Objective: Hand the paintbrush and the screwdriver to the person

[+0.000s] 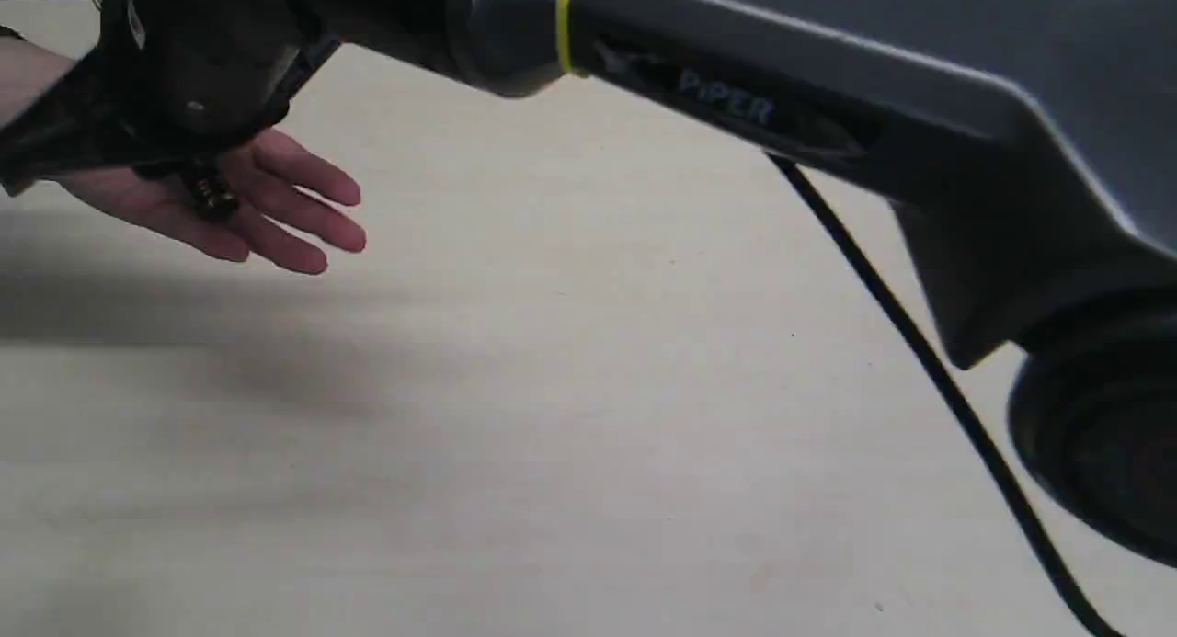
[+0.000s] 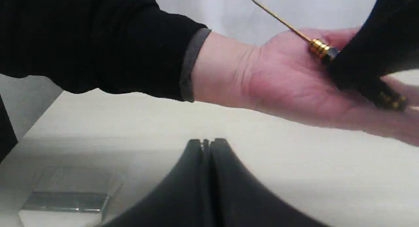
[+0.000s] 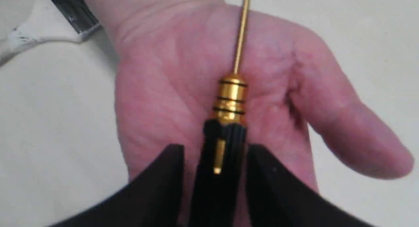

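Right gripper around one screwdriver, one hand.

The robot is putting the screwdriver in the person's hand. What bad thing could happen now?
1. The person's hand is flat and open, so the round screwdriver might roll off when the right gripper pulls away.
2. The thin metal shaft points toward the wrist and could poke it.
3. The gripper sits very close to the palm and might press the skin.
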